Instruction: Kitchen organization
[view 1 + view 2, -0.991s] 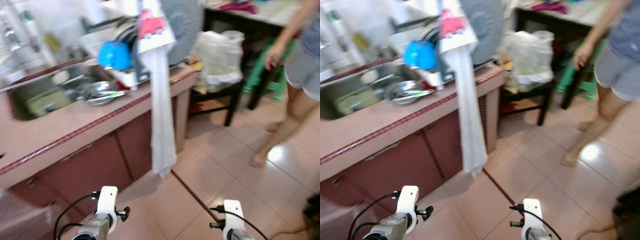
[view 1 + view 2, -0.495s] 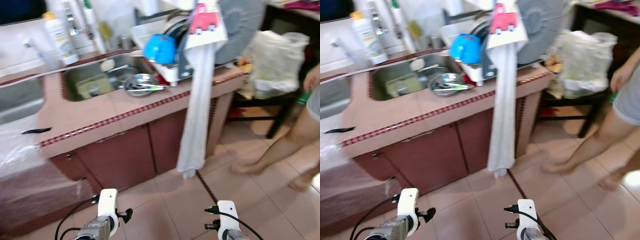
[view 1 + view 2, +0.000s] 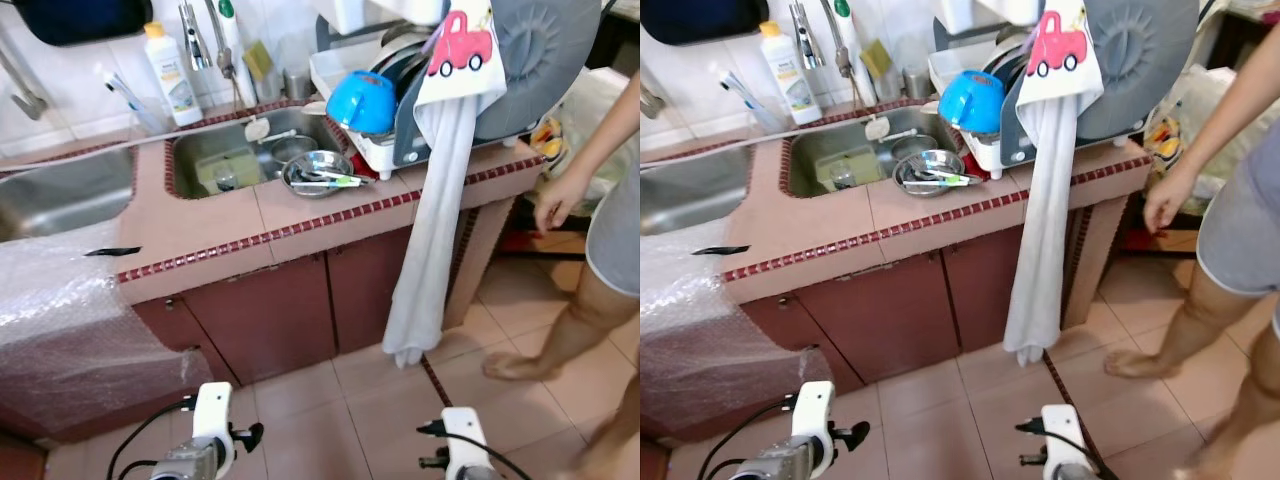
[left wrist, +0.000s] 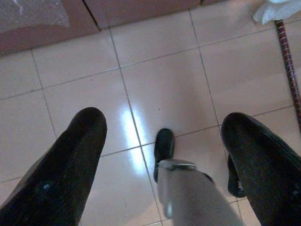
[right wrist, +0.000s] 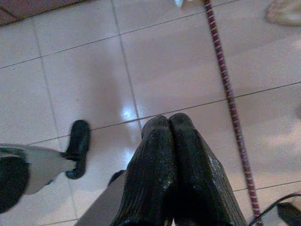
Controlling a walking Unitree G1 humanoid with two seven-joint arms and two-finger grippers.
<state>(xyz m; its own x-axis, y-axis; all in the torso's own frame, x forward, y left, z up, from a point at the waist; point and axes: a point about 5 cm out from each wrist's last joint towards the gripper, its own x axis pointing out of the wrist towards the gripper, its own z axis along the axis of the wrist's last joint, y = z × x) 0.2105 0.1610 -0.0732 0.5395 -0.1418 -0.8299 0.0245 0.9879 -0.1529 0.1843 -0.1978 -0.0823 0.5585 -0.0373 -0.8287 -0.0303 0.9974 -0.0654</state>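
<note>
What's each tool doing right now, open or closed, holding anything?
Left tool: open, fingers spread wide, holding nothing, pointing down over the floor tiles.
Right tool: closed, fingertips pressed together, holding nothing, also over the tiles.

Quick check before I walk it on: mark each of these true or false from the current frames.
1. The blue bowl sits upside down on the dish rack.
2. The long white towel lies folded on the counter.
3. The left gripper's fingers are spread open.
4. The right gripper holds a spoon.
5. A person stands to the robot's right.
1. The round blue bowl sits upside down on the white dish rack: true.
2. False: the long white towel hangs down past the red cabinet front.
3. True: left gripper is open.
4. False: right gripper is shut on nothing, above the tiled floor.
5. True: a person's hand is there.
</note>
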